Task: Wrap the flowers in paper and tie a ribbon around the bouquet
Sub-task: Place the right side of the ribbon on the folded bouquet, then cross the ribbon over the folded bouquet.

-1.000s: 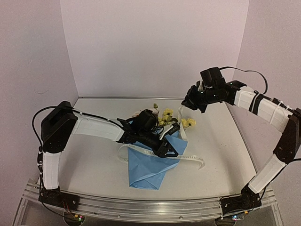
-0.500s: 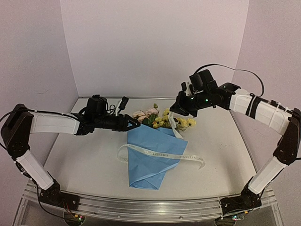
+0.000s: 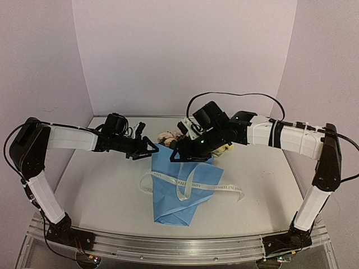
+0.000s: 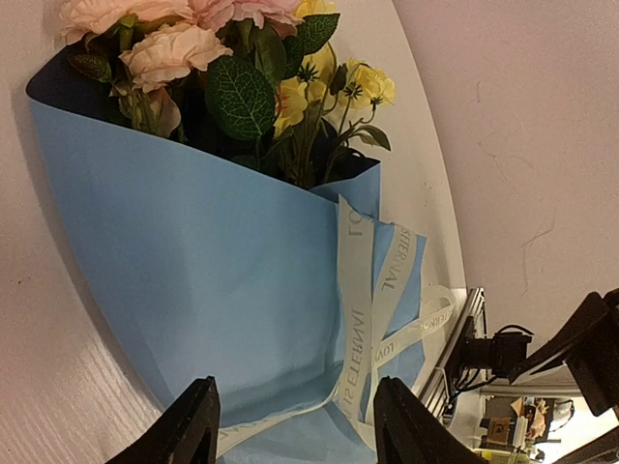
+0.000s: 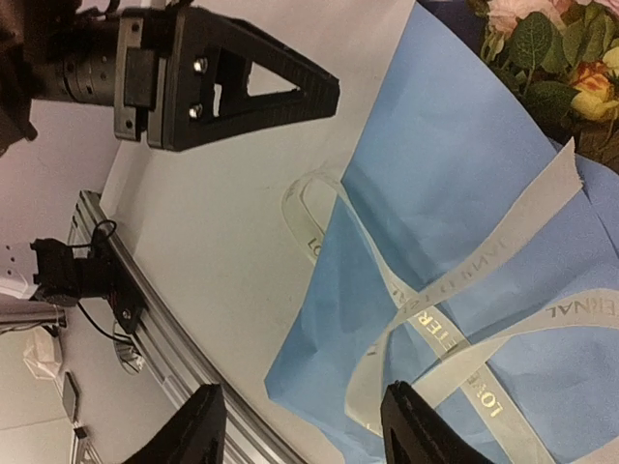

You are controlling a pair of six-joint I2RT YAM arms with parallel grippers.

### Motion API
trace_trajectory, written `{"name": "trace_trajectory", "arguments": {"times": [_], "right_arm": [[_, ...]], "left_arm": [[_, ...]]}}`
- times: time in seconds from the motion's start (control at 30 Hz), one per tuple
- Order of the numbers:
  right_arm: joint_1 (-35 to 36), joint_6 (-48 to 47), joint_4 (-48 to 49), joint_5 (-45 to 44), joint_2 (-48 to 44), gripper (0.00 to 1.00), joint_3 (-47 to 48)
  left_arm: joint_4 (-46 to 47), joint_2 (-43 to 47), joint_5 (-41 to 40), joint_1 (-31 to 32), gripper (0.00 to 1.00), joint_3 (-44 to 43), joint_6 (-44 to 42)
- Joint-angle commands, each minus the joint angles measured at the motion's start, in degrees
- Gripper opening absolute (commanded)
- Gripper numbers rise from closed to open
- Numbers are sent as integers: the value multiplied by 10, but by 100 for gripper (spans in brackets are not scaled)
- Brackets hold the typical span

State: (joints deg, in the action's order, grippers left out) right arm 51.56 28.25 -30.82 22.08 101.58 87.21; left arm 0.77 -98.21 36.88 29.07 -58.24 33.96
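Fingers (image 4: pixel 198 425) of the left gripper (image 4: pixel 295 396) and right gripper (image 5: pixel 302 396) stand apart, empty; cream ribbon (image 5: pixel 503 224) (gold print, "ERNAL" legible) crosses the blue bouquet (image 4: pixel 193 261).

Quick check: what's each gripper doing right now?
Left gripper: open, holding nothing.
Right gripper: open, holding nothing; the ribbon lies loose across the bouquet.

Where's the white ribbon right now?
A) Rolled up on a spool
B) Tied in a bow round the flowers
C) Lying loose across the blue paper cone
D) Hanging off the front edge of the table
C: the ribbon lies slack and crossed over the blue paper cone, with no knot or bow in it.
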Motion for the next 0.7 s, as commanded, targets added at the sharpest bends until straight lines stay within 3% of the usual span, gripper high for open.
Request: {"name": "trace_trajectory", "arguments": {"times": [0.0,0.07,0.37,0.67], "right_arm": [[-5,-23,-24,-52,-13,72,27],[-5,-17,-44,-80,8,73,49],[-5,45,-82,-139,143,60,148],[-5,77,-88,-165,218,55,197]], "left_arm": [[-47,6,-2,0,57,-36,-16],[-66,10,-18,-1,56,-38,-23],[-166,3,-77,-5,56,-46,-92],[-169,-41,-36,-6,60,-65,-128]]}}
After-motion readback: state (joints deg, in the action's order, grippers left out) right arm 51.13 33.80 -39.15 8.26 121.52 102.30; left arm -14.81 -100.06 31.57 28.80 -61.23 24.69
